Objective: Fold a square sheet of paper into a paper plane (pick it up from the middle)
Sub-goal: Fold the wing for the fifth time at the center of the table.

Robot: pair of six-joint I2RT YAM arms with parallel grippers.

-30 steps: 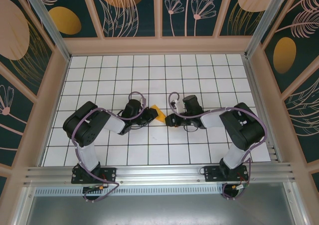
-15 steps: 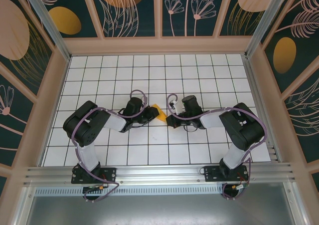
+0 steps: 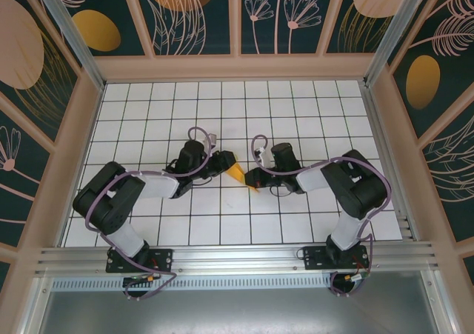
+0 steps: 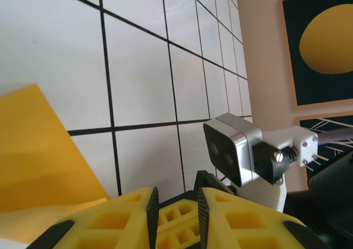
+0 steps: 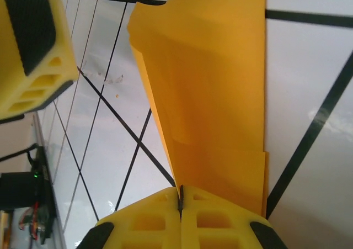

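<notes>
The square sheet of paper [image 3: 235,172], already creased into a pointed shape, is pinched at the middle of the worktop [image 3: 296,112] by the jaws of the right gripper [image 5: 180,198]. The jaws of the left gripper [image 4: 177,207] are slightly spread beside it. More folds are judged to be left.

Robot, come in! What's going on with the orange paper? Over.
Right hand shut on the folded paper. Left hand slightly open beside it, holding nothing. Nothing seen blocking. Over.

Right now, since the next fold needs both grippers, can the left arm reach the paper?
Probably yes: the left gripper is close beside the folded paper, nothing between; the right gripper pinches one end.
</notes>
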